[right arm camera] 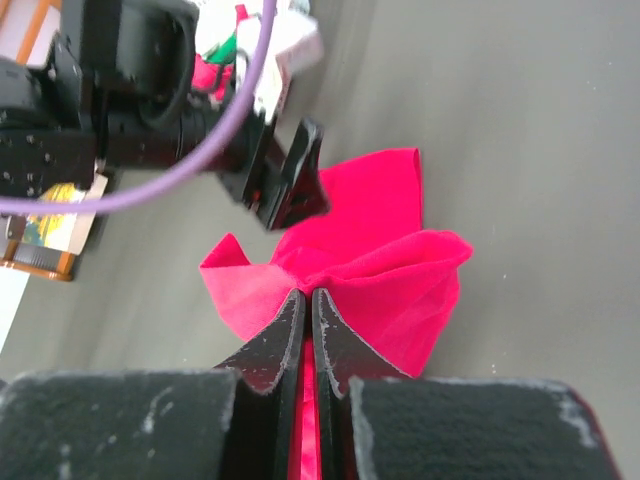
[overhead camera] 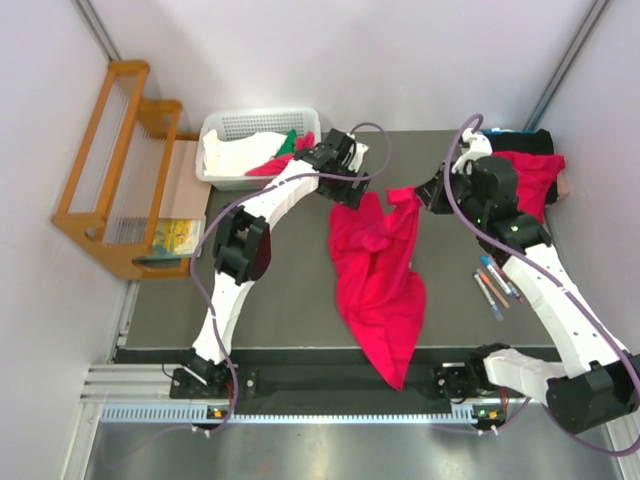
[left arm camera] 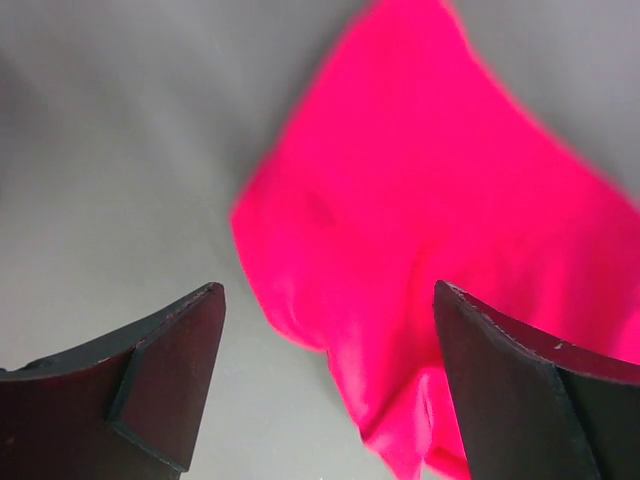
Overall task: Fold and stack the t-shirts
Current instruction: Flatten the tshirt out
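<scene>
The left wrist view is showing the left gripper [left arm camera: 328, 292] standing wide and gripping nothing, with the shirt [left arm camera: 420, 220] lying on the table [left arm camera: 110, 150] beneath it. The right wrist view is showing the right gripper [right arm camera: 308, 300] pinching a bunched fold at that shirt's far edge. Only the top view is taking in the count: one shirt sprawling mid-table, a second shirt [overhead camera: 535, 178] lying at the far right, red cloth [overhead camera: 262, 166] showing in the basket [overhead camera: 262, 122], and two arms.
</scene>
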Robot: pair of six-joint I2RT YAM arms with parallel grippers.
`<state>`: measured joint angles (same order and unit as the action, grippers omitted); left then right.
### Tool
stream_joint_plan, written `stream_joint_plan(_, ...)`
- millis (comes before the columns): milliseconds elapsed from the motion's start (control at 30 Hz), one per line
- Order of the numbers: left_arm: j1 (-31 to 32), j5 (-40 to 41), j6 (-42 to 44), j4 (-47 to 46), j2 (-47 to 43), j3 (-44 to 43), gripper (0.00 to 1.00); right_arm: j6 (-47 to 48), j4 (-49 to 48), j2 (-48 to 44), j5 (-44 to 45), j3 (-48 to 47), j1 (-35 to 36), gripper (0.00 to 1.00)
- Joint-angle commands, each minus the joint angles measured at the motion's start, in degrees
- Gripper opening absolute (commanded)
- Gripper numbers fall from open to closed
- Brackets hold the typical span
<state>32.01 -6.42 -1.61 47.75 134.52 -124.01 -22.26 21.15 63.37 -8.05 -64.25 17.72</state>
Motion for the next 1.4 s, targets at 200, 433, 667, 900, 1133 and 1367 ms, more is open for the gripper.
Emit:
stream_joint_plan(200, -1.0, -0.9, -1.8, -10.0, 3.8, -5.4, 0.92, -1.6, -1.3, -2.6, -3.2, 2.6, -0.5, 0.0)
stream_joint_plan(433, -0.9, -3.4, -1.6, -8.9, 11.5, -14.1, 0.84, -2.0, -2.2, -3.3, -4.8, 3.4, -0.5, 0.0)
stream_joint_plan(667, -0.8, -4.8, -1.6, -8.9, 12.8, -13.5, 0.45, -2.2, -2.8, -2.5, -5.7, 3.1, -0.4, 0.0)
stream_joint_plan(900, -1.2, -3.5, -0.9, -8.5, 9.0, -9.4, 0.0, -2.2, -3.3, -2.2, -6.1, 3.3, -0.4, 0.0)
stream_joint_plan(1133, -8.1, -5.2, -3.2, -6.5, -5.6, -6.4, 0.0, -0.2, -2.2, -2.2, -2.8, 1.2, -0.4, 0.0)
stream_joint_plan(1367, -23.1, -10.0, -2.3, -1.9, -24.1, -4.2, 0.0, 0.2, -2.0, -1.4, -1.0, -1.0, -2.1, 0.0)
